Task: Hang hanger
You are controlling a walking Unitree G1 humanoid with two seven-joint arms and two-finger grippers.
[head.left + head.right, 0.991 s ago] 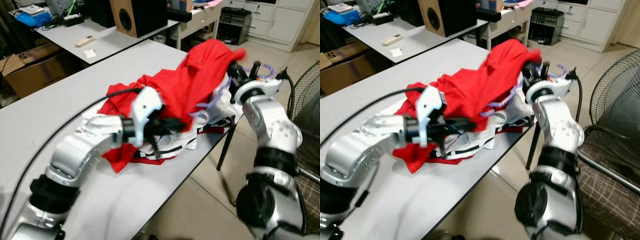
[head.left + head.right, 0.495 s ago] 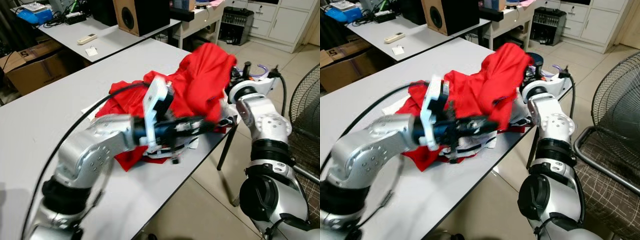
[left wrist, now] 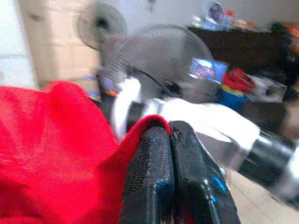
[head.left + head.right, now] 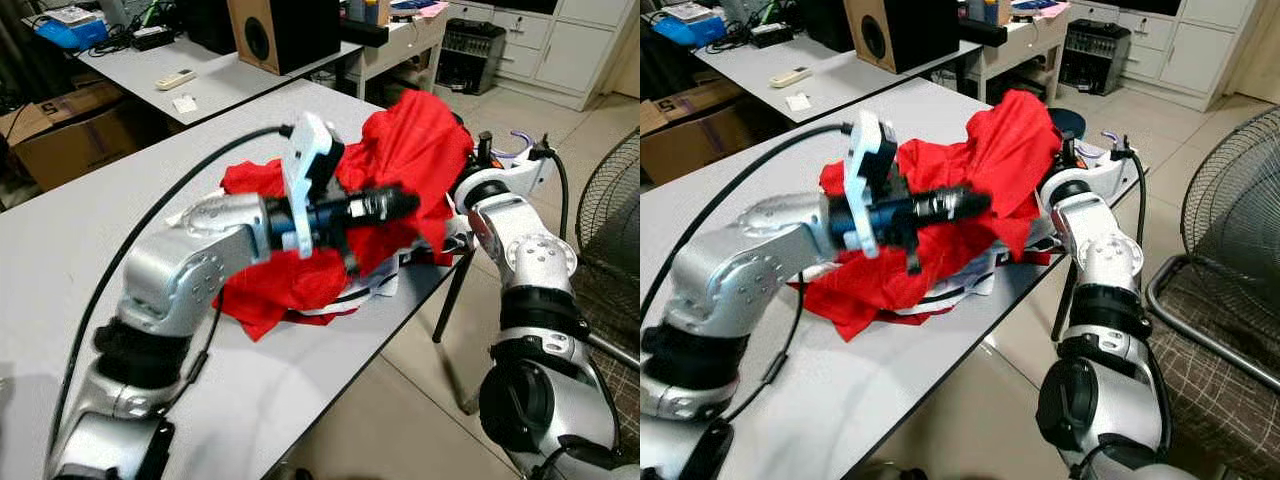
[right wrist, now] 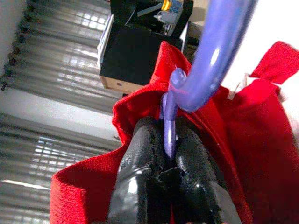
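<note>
A red garment [image 4: 405,140] lies heaped on the white table [image 4: 90,250], over a white piece with black stripes [image 4: 372,290]. My left gripper [image 4: 400,203] is raised above the heap and shut on a fold of the red cloth [image 3: 70,140]; the wrist view shows the fabric pinched between its black fingers [image 3: 149,177]. At the table's right edge, my right gripper [image 5: 169,128] is shut on the neck of a purple plastic hanger [image 5: 210,56], with red cloth bunched around it. The hanger's hook [image 4: 520,138] pokes out beside the right wrist. The rest of the hanger is hidden under the garment.
A standing fan [image 4: 612,190] and a chair with a checked cushion [image 4: 1230,330] stand close on the right. Behind are a second table with a remote [image 4: 173,78], a speaker [image 4: 285,30], a cardboard box [image 4: 55,135] and white cabinets [image 4: 580,45].
My left gripper has risen off the table and swung right toward the right gripper, lifting red cloth with it. The right gripper with the hanger has stayed near the table's edge.
</note>
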